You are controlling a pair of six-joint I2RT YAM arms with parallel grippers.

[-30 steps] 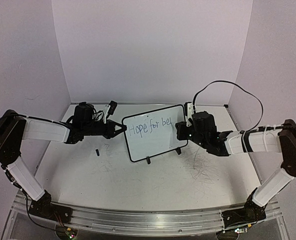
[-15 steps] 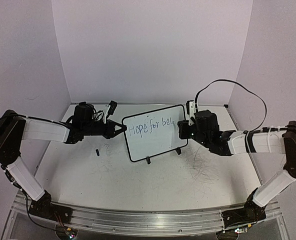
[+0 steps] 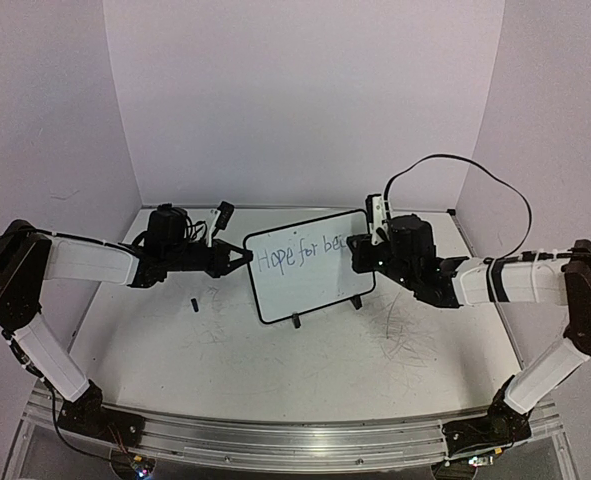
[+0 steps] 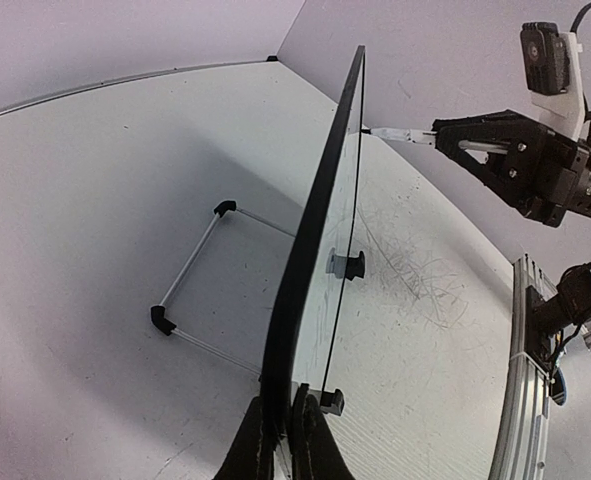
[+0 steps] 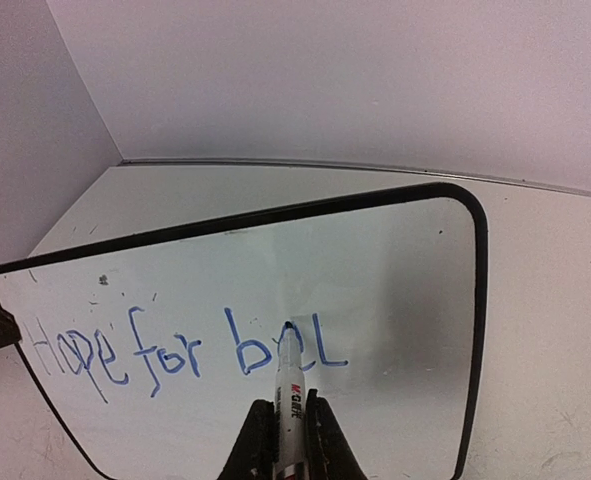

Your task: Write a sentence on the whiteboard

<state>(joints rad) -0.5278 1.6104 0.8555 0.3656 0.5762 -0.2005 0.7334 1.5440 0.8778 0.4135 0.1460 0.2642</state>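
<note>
The whiteboard (image 3: 310, 285) stands tilted on its two black feet mid-table. It bears blue writing (image 5: 175, 350) reading "Hope for be" plus one more partly covered stroke. My left gripper (image 3: 243, 257) is shut on the board's left edge; in the left wrist view (image 4: 282, 440) the black frame (image 4: 320, 210) runs edge-on between the fingers. My right gripper (image 3: 360, 250) is shut on a white marker (image 5: 290, 390). The marker's tip is at the board on the last letters. The right gripper (image 5: 286, 425) faces the board's front.
A small black cap-like piece (image 3: 193, 303) lies on the table left of the board. The board's wire stand (image 4: 190, 270) reaches out behind it. Grey scribble marks (image 3: 405, 330) cover the table on the right. Walls close off three sides.
My right gripper has moved up and slightly left with the marker, over the end of the writing. The left arm and the board have not moved.
</note>
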